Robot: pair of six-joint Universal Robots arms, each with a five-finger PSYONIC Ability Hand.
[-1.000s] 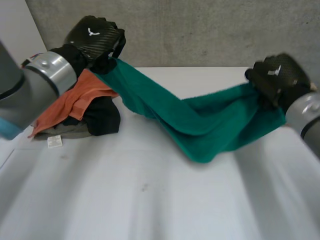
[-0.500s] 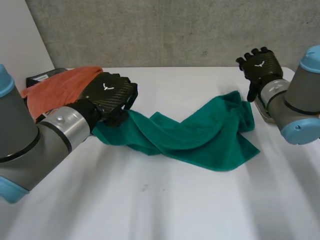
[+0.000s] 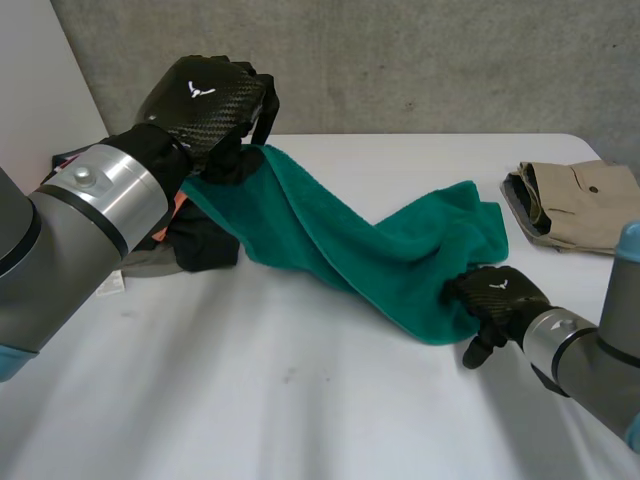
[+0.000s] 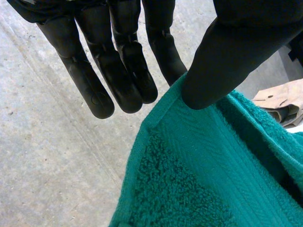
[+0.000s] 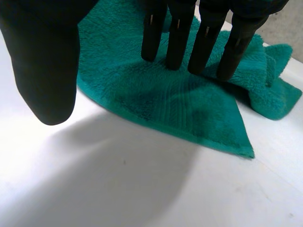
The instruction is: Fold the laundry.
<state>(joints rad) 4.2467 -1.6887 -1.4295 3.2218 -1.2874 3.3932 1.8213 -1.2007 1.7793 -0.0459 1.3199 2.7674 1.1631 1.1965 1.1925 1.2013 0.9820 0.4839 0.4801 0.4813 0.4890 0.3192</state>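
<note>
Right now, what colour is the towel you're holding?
Teal green; the towel shows best in the head view.

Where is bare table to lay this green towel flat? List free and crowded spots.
Free: the wide near stretch of the white table in front of the green towel; also the far strip behind it, between the left hand and the folded beige garment. Crowded: the clothes pile beside the left hand, and where the right hand presses the towel.

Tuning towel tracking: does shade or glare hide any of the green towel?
Head view: the green towel is evenly lit, with soft shade beneath the end the left hand holds up. Left wrist view: only its deep fold goes dark. Right wrist view: no glare on the table; towel edge plain.
</note>
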